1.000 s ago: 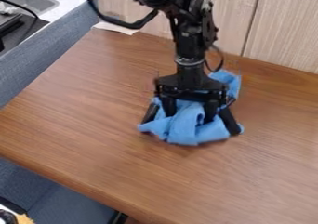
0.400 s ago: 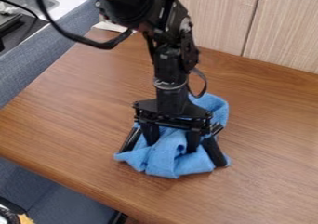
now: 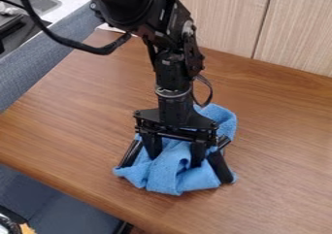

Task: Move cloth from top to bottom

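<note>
Over the lower middle of the wooden table, the black gripper points down into the blue cloth. Its fingers stand wide apart, one toward the left side of the cloth and one toward the right, with bunched folds between them. The fingertips are low, at about table height. More of the cloth rises behind the gripper on its right side, and part of it is hidden by the gripper's body.
The table has its front edge running from the left down to the bottom middle. Wood panels stand behind it, a blue-grey partition runs along its left, and a sink is at the top left.
The gripper and arm have come toward the table's front edge and somewhat left. The blue cloth has slid along with the gripper, which keeps its wide spread.
</note>
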Motion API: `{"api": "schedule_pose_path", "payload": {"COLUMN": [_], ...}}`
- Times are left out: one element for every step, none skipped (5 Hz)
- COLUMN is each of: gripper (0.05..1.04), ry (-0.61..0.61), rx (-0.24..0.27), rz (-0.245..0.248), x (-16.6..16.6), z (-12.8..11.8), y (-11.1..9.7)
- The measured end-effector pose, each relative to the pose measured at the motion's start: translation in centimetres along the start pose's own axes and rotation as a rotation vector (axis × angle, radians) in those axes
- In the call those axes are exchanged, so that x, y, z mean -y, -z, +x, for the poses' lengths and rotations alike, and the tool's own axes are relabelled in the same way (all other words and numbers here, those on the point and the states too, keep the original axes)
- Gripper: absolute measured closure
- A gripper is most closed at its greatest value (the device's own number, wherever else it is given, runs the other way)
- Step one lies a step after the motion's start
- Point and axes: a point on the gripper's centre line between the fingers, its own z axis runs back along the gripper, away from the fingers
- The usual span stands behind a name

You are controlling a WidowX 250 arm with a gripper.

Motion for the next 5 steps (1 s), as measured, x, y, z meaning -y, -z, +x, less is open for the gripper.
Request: {"api": "schedule_pose_path", "payload": {"gripper": [0.084,0.084,0.084,0.084,0.084], "ry": [0.044,0.046,0.035,0.052,0.051], "rx": [0.059,0.090,0.113,0.137,0.134], "rz": [-0.027,-0.060,-0.088,-0.108,-0.108], "x": [1.2,2.0,2.4,3.0,2.8], "z": [0.8,1.6,1.7,2.5,2.5], "y": [-1.7,-3.2,-4.5,-6.5,-6.7]}}
